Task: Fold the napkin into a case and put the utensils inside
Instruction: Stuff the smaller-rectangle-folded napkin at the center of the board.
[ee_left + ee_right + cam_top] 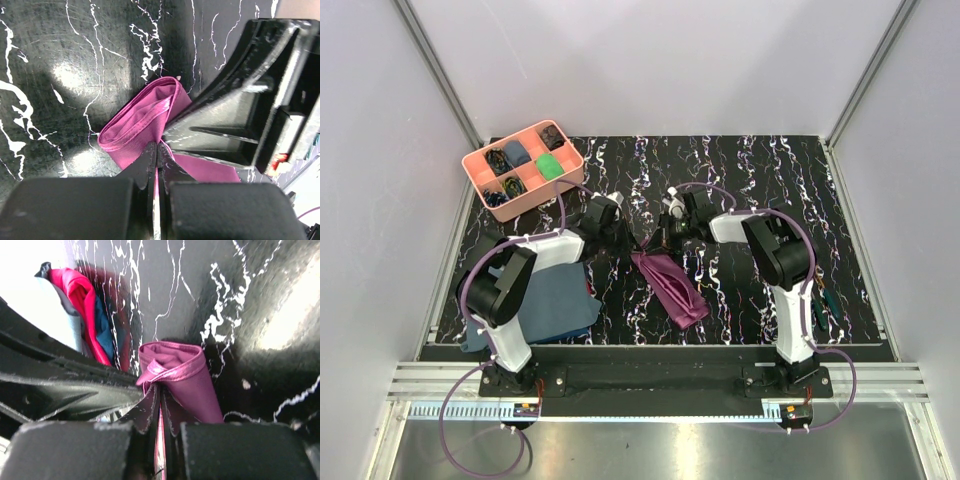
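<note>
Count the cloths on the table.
4: the purple napkin at the centre; a blue cloth near the left arm; a red cloth and a darker blue one at its edge. Others may be hidden.

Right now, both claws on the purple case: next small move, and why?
Probably ease the left claw and right claw slightly apart to widen the mouth. Each is shut on cloth at the far end of the case, its opening looks narrow, and the utensils lie beside the right arm, not yet inside.

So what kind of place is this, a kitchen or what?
Probably a robotics lab test cell, not a kitchen: left arm and right arm mounted along an aluminium rail, plain white panels enclosing a black marbled table.
</note>
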Robot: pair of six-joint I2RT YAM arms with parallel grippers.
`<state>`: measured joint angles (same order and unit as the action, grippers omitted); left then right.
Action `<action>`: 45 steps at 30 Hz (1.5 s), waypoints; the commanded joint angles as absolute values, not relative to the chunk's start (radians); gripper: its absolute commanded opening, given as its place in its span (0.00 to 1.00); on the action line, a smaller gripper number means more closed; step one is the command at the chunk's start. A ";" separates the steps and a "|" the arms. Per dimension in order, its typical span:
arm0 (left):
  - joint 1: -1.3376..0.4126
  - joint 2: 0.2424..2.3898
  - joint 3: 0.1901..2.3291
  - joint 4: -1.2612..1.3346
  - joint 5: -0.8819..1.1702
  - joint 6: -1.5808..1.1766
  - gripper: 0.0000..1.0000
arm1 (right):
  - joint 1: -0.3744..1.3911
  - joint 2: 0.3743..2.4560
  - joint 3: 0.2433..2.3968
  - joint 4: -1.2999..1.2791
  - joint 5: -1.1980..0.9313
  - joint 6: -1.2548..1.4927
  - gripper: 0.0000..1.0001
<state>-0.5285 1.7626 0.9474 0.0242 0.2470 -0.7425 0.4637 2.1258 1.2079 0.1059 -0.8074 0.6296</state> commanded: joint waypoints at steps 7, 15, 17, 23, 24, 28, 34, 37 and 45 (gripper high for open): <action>-0.537 1.724 0.982 0.090 0.322 -0.798 0.00 | 0.486 2.204 1.221 0.265 -0.798 0.732 0.05; -0.535 1.778 0.979 0.121 0.337 -0.813 0.00 | 0.489 2.184 1.190 0.278 -0.768 0.765 0.06; -0.534 1.798 0.974 0.129 0.318 -0.813 0.04 | 0.489 2.160 1.183 0.272 -0.781 0.781 0.07; -0.512 1.847 0.914 0.190 0.322 -0.815 0.01 | 0.486 2.063 1.170 0.186 -0.756 0.790 0.13; -0.511 1.847 0.908 0.198 0.319 -0.818 0.00 | 0.486 2.053 1.177 0.135 -0.746 0.761 0.14; -0.511 1.839 0.888 0.216 0.311 -0.816 0.00 | 0.486 2.016 1.200 0.022 -0.686 0.695 0.15; -0.511 1.844 0.894 0.216 0.325 -0.818 0.00 | 0.486 1.985 1.233 -0.103 -0.623 0.624 0.14; -0.511 1.842 0.900 0.201 0.322 -0.810 0.00 | 0.486 1.951 1.241 -0.149 -0.605 0.592 0.13; -0.509 1.838 0.910 0.196 0.325 -0.801 0.00 | 0.482 1.842 1.148 -0.252 -0.560 0.468 0.13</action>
<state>-0.5072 1.8336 0.8989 0.1856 0.3115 -0.8188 0.4751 1.9339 1.1946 -0.1883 -0.5964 0.5529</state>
